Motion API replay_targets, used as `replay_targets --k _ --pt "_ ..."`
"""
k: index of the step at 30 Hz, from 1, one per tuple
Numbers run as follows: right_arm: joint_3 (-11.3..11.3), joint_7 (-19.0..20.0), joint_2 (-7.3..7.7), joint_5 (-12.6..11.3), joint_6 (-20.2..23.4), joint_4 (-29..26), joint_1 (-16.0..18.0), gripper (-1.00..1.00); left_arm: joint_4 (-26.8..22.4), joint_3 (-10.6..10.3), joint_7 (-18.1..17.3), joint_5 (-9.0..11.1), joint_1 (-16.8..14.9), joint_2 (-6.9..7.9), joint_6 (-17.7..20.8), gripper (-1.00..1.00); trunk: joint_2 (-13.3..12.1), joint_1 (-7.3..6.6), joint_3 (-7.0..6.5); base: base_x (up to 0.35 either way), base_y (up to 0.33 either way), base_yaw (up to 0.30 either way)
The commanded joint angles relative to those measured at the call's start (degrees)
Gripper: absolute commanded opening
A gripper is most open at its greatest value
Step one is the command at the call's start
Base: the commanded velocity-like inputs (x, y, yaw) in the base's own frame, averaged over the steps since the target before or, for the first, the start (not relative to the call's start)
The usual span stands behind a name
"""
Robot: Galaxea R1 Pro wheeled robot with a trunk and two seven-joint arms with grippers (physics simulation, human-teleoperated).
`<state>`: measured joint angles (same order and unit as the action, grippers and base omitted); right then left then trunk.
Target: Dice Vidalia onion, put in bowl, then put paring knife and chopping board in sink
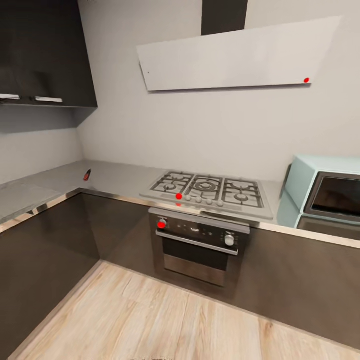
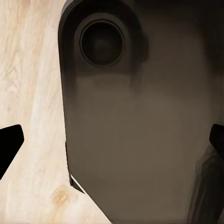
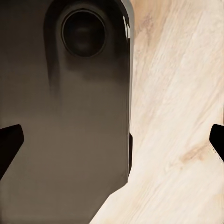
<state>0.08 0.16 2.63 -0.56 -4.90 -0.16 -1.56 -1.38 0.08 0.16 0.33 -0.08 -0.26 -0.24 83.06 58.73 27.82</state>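
A small slim object with a reddish and dark body, apparently the paring knife (image 1: 87, 175), lies on the grey countertop (image 1: 35, 192) near the corner of the room. The sink, the Vidalia onion, the chopping board and the bowl are out of view. My left gripper (image 2: 112, 144) is open, its dark fingertips (image 2: 9, 144) far apart, with a dark part of my own body and the wooden floor behind them. My right gripper (image 3: 112, 142) is open too, fingertips (image 3: 9, 142) wide apart, and holds nothing.
Straight ahead stands a gas hob (image 1: 207, 191) over a built-in oven (image 1: 200, 245). A pale-blue microwave (image 1: 325, 192) sits at the right and a slanted range hood (image 1: 235, 55) hangs above. Dark cabinets line both walls, and pale wooden floor (image 1: 150, 320) lies in front.
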Motion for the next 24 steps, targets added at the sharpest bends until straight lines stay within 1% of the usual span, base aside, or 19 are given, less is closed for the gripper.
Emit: replay_targets --k 1,24 --pt "0.01 0.02 0.01 -0.06 -0.2 -0.01 -0.02 1.0 -0.03 0.01 0.02 0.03 -0.01 -0.01 -0.03 1.0 0.02 0.0 0.06 0.0 0.0 0.291" --pt "-0.08 -0.02 0.01 -0.06 -0.38 -0.01 -0.02 1.0 -0.03 0.01 0.02 0.03 -0.01 -0.01 -0.03 1.0 0.02 0.0 0.58 0.0 0.0 0.279"
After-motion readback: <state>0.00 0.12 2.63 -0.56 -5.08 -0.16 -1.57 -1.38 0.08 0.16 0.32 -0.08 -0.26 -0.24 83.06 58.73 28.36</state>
